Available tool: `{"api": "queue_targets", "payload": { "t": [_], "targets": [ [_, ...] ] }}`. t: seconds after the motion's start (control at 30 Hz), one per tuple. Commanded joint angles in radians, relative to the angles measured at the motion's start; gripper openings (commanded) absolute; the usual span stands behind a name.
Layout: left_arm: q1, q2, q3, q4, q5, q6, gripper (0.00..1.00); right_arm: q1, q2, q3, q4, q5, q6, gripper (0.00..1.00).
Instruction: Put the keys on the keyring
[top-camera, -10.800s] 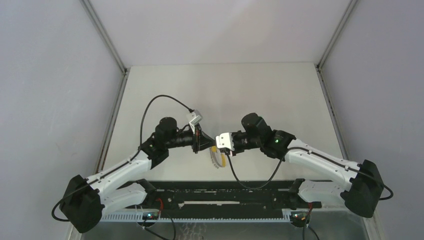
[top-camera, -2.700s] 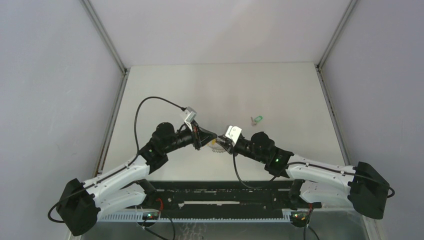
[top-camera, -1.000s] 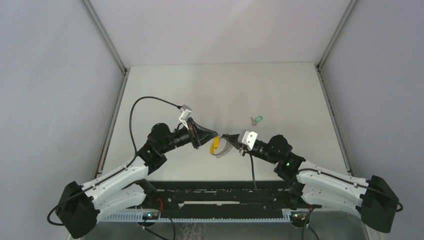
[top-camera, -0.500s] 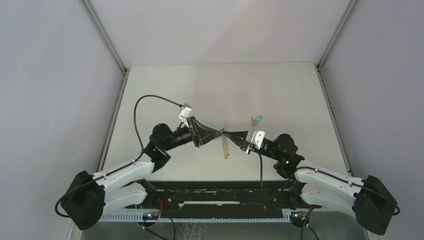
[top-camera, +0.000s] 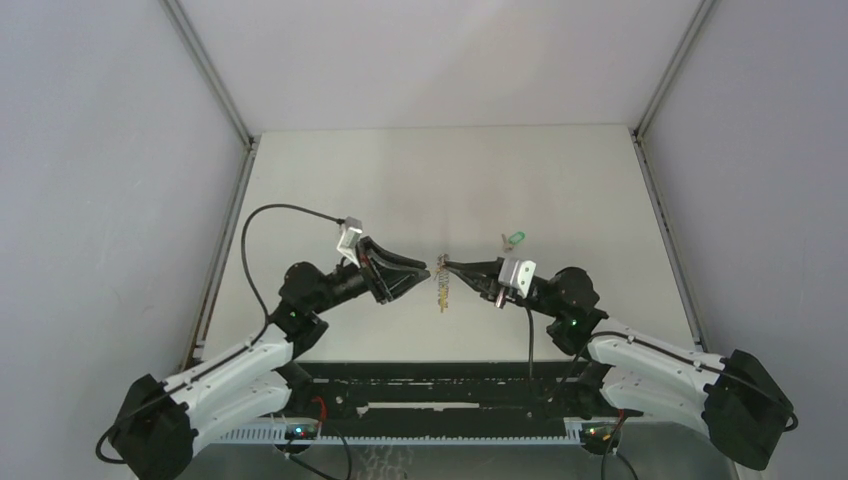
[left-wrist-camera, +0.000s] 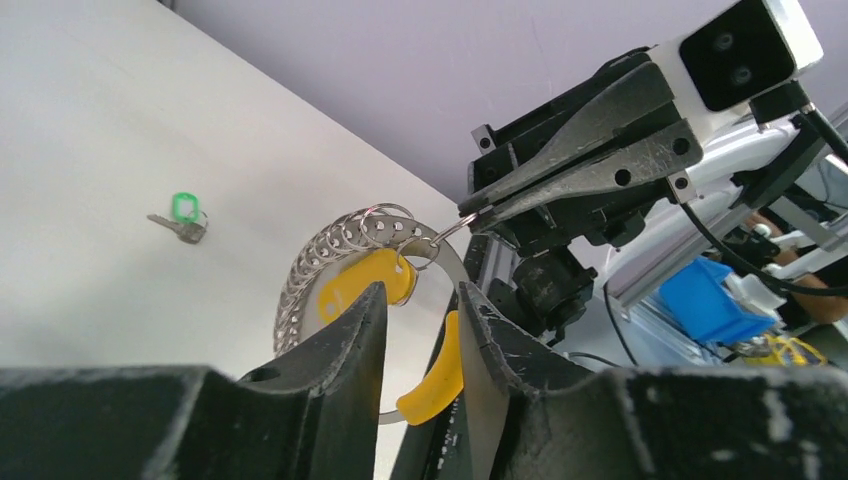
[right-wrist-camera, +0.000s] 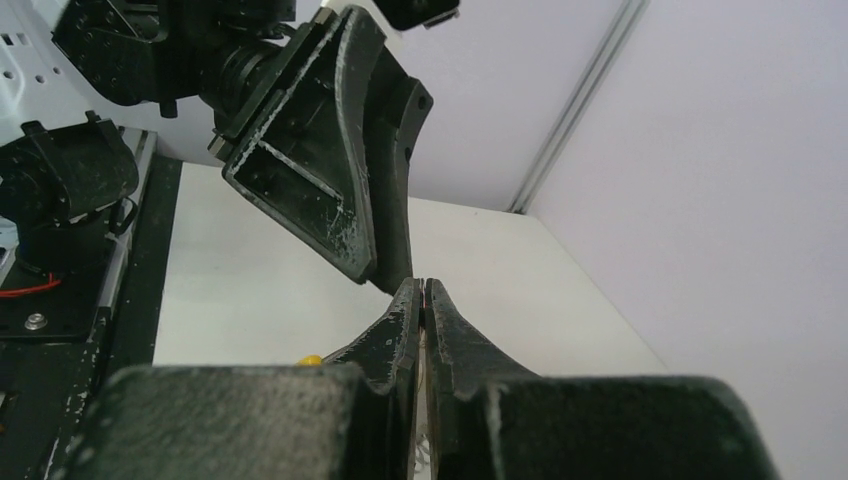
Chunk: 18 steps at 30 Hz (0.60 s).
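The keyring (left-wrist-camera: 318, 252) hangs in the air between the two arms, over the near middle of the table (top-camera: 330, 180). It is a grey coiled ring with yellow-orange parts. The right gripper (left-wrist-camera: 468, 213) pinches its upper edge, fingers pressed together. The left gripper (left-wrist-camera: 420, 295) stands spread just beside it. The green-headed key (left-wrist-camera: 183, 212) lies on the table, farther back and to the right.

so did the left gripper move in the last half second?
Yes. The left gripper backed off leftward, toward the table's left edge, away from the keyring hanging from the right gripper.
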Motion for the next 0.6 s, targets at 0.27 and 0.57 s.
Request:
{"api": "queue_targets", "payload": {
  "t": [0.27, 0.57],
  "targets": [
    [0.009, -0.222, -0.023, -0.121, -0.021, 0.406, 0.48, -0.043, 0.012, 0.059, -0.025, -0.113, 0.053, 0.00],
    [0.009, -0.142, -0.063, -0.102, -0.081, 0.367, 0.51, -0.051, 0.069, 0.128, -0.203, -0.040, 0.040, 0.00]
  ]
}}
